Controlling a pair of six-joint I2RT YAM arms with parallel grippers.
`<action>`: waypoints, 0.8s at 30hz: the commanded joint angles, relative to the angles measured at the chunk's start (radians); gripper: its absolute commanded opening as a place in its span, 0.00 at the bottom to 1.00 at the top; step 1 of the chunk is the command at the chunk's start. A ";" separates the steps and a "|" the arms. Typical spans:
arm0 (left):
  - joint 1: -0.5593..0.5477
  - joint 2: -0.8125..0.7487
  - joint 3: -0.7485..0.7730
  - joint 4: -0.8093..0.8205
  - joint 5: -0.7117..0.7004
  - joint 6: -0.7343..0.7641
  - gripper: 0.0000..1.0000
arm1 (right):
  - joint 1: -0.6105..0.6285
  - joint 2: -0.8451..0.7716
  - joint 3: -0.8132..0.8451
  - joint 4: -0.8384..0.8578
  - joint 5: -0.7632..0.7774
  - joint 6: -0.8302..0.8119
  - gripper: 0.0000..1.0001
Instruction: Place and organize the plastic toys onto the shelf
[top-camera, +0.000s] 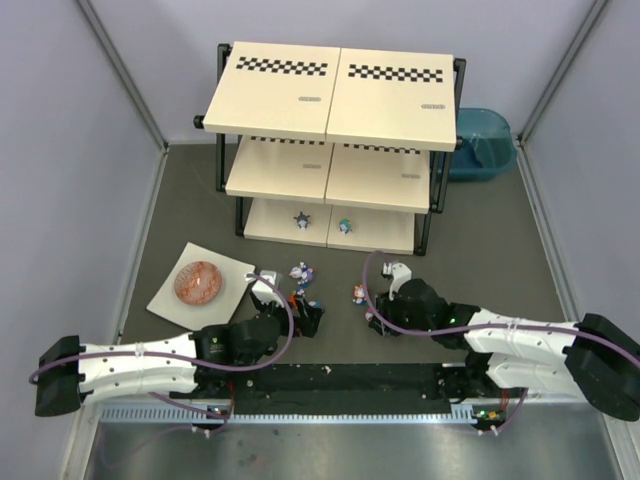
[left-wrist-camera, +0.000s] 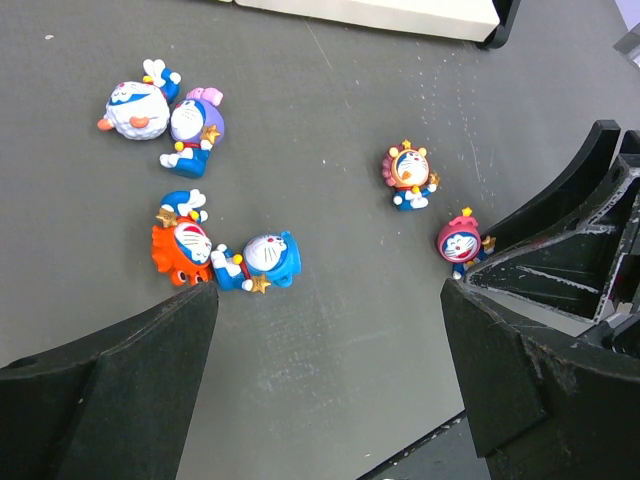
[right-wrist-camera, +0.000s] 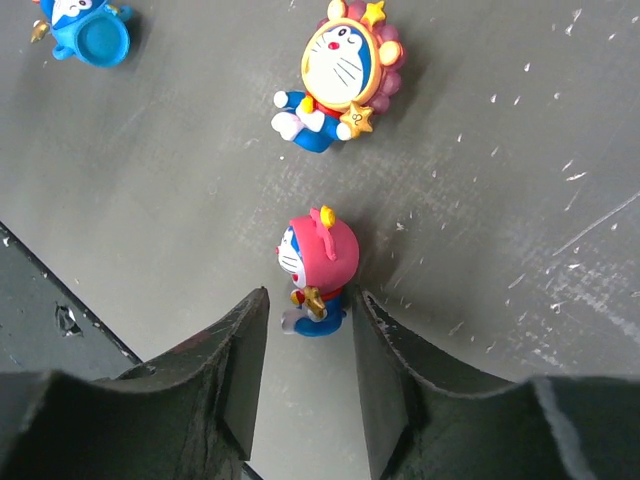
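Observation:
The shelf (top-camera: 330, 90) stands at the back, with two plastic toys (top-camera: 300, 218) (top-camera: 345, 226) on its bottom board. In the right wrist view a pink-hooded toy (right-wrist-camera: 320, 265) stands between the tips of my right gripper (right-wrist-camera: 311, 294). The jaws are open: one finger is at the toy's back, and a gap remains on its face side. A pink-maned toy (right-wrist-camera: 340, 75) lies beyond it. My left gripper (left-wrist-camera: 330, 300) is wide open over bare mat. An orange toy (left-wrist-camera: 180, 250) and a blue toy (left-wrist-camera: 262, 262) lie just past its left finger. White (left-wrist-camera: 135, 105) and purple (left-wrist-camera: 195, 125) toys lie farther off.
An orange-pink disc (top-camera: 198, 283) rests on a white sheet left of the toys. A blue tub (top-camera: 482, 142) sits behind the shelf's right end. Grey walls close in both sides, and a black rail (top-camera: 340, 385) runs along the near edge.

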 joint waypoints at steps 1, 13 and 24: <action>-0.005 -0.015 0.039 0.019 -0.012 -0.006 0.99 | 0.012 0.029 -0.003 0.035 -0.004 -0.008 0.36; -0.005 -0.079 0.122 -0.019 0.071 0.002 0.99 | 0.012 -0.070 -0.001 -0.007 -0.059 -0.022 0.00; -0.005 0.018 0.313 -0.178 0.162 -0.205 0.88 | 0.038 -0.425 0.085 -0.129 0.000 -0.091 0.00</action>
